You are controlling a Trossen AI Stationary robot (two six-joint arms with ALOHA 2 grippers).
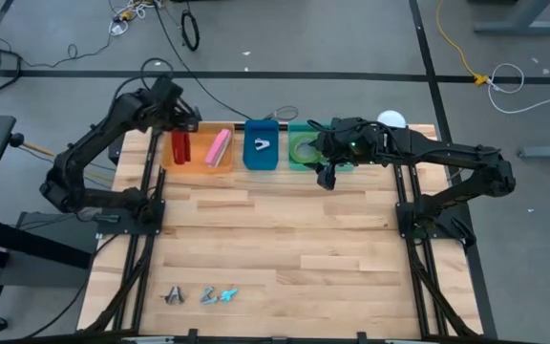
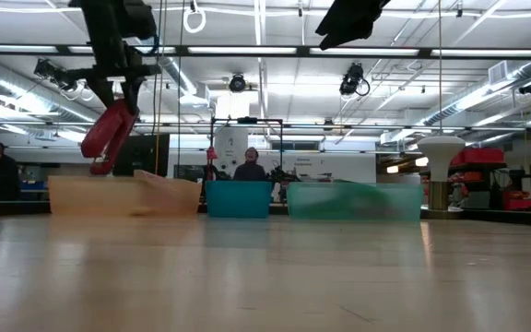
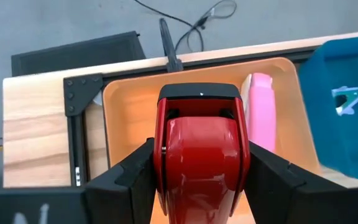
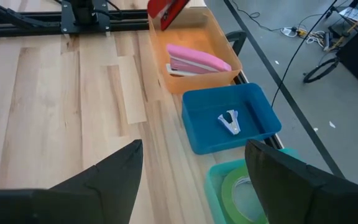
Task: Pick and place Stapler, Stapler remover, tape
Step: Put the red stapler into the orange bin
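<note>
- Red stapler [image 3: 202,158], closest to our left wrist camera, sits clamped between the left gripper [image 1: 180,145] fingers, hanging above the orange bin [image 1: 201,167] beside the pink stapler [image 1: 219,149], which we judge ready for release.
- Our right gripper [image 1: 328,176], fingers spread and empty, hovers by the green bin [image 1: 303,164] holding green tape [image 1: 304,148].
- Three staple removers [image 1: 201,296] wait at the table's near edge.

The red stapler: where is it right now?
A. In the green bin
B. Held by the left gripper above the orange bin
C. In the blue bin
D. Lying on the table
B: the left gripper clamps the red stapler above the orange bin.
</note>
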